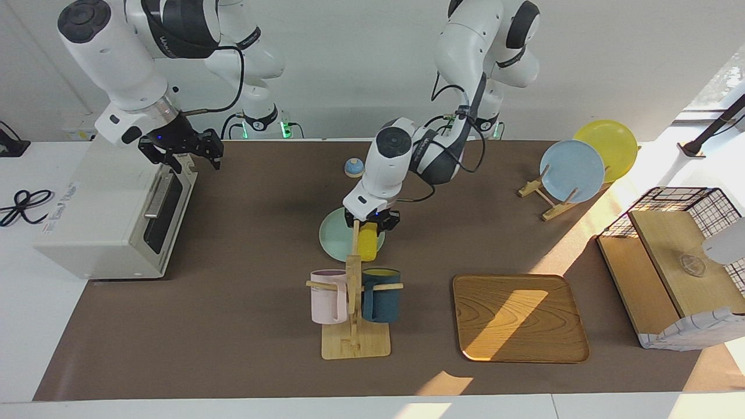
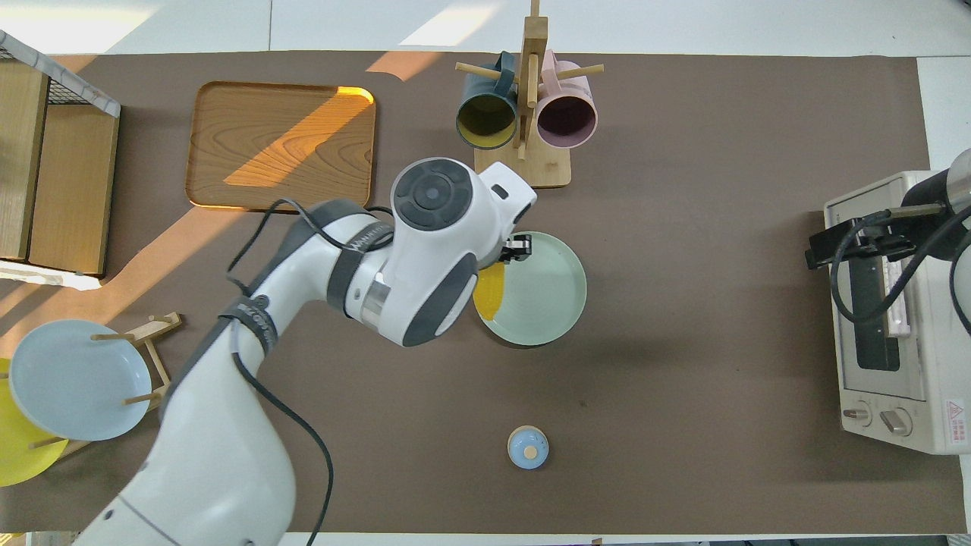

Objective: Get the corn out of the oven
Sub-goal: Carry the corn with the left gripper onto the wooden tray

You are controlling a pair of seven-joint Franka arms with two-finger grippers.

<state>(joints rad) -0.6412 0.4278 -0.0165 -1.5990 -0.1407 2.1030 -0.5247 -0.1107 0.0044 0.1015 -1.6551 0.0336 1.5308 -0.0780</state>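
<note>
The yellow corn (image 1: 366, 245) is at a pale green plate (image 1: 333, 238) in the middle of the table, at the plate's edge toward the left arm's end. It also shows in the overhead view (image 2: 491, 292), at the plate (image 2: 550, 292). My left gripper (image 1: 372, 221) is at the corn's upper end; I cannot tell whether it grips it. The white oven (image 1: 99, 221) stands at the right arm's end of the table, its dark glass door shut. My right gripper (image 1: 181, 152) is open and empty over the door's top edge (image 2: 865, 250).
A mug rack (image 1: 354, 326) with a pink and a dark blue mug stands just farther from the robots than the plate. A wooden tray (image 1: 520, 317), a plate stand (image 1: 570, 171), a wire basket (image 1: 675, 262) and a small blue knob (image 1: 354, 167) are also on the table.
</note>
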